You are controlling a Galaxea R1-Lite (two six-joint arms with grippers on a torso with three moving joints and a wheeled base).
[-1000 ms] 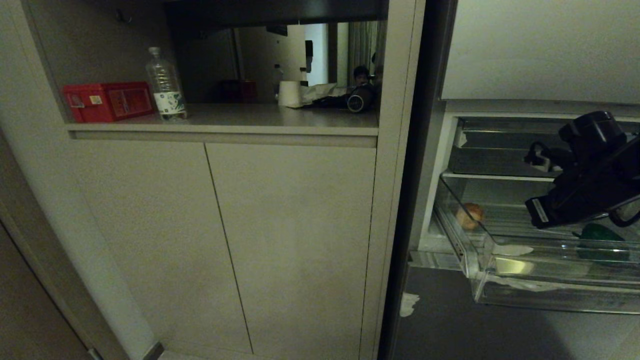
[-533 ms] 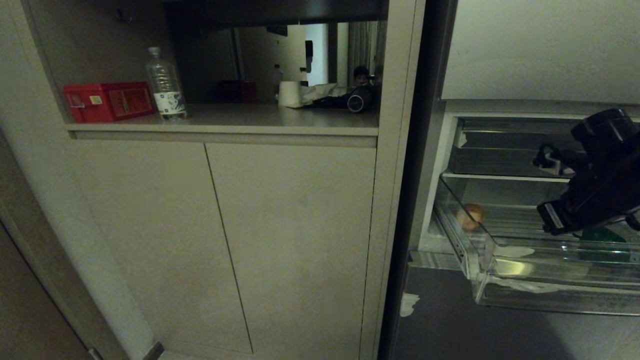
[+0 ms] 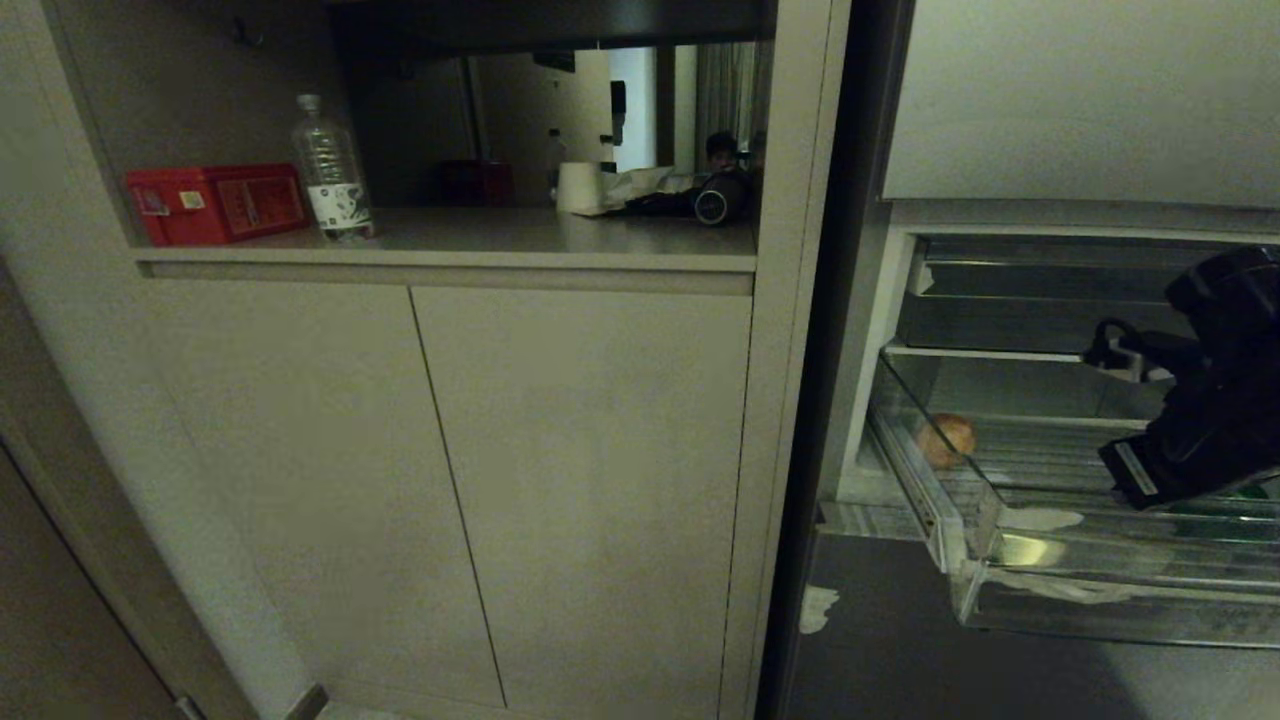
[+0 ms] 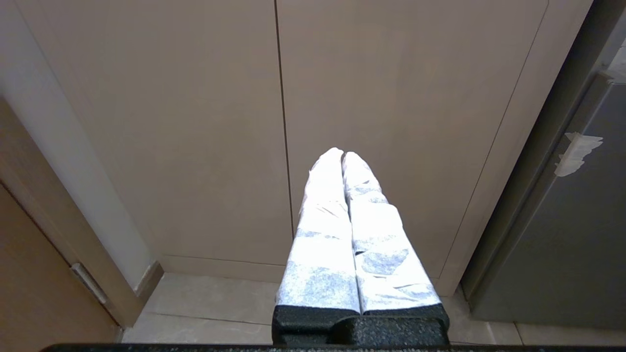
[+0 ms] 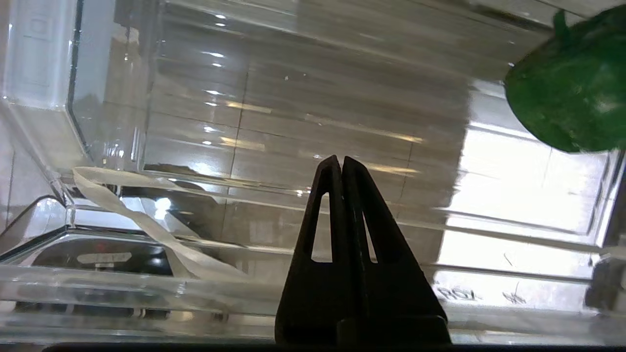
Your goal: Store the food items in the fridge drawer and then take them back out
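Observation:
The fridge drawer stands pulled out at the right, its clear bin showing. The tan potato lies at the bin's left back. The dark green item lies toward the bin's right side; in the head view my right arm covers all but a green sliver. My right gripper is shut and empty above the bin's front part, apart from the green item. My left gripper, white-wrapped, is shut and empty, parked low before the cabinet doors.
Beige cabinet doors fill the left, under a shelf with a red box and a water bottle. A loose white tape strip hangs at the bin's front. The lowest grey panel carries a tape scrap.
My right arm has shifted to the right and lower over the drawer, covering more of the green item. The drawer's bin has come out slightly further. The left arm has not moved.

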